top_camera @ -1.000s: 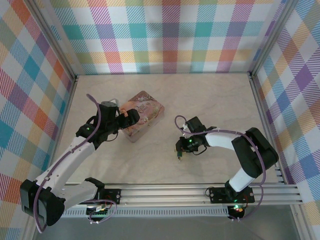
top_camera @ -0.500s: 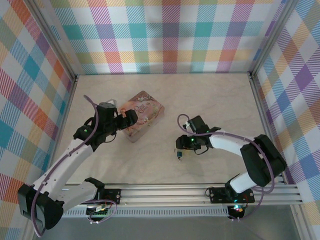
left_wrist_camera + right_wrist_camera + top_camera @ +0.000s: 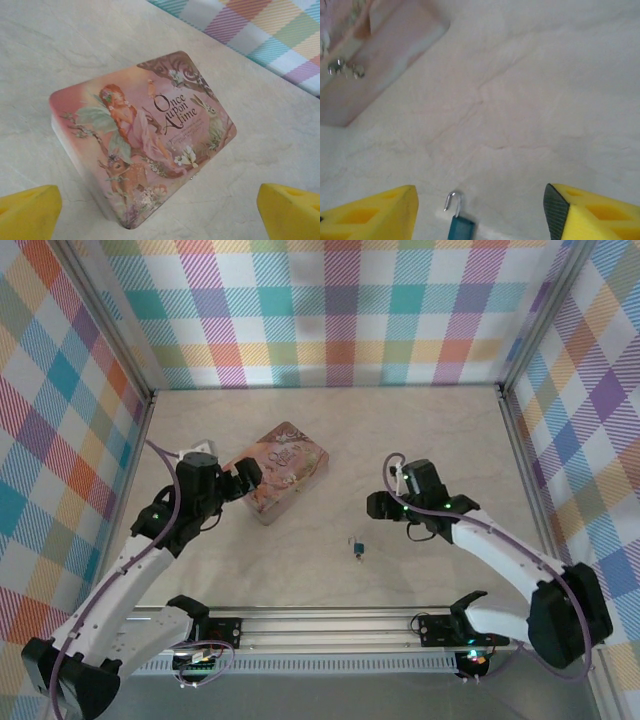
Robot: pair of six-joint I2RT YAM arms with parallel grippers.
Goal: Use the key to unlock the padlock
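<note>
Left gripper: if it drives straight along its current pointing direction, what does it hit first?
Most likely the pink tin box, its lid centred ahead of the left gripper; how far off is unclear.

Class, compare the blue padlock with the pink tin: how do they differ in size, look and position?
Size: the padlock is tiny; the tin is many times larger.
Look: the padlock has a plain blue body and thin silvery shackle; the tin is pink with a fairy picture and lettering.
Position: the tin lies left of centre; the padlock lies nearer the front middle.
Both rest on the table, neither held.
</note>
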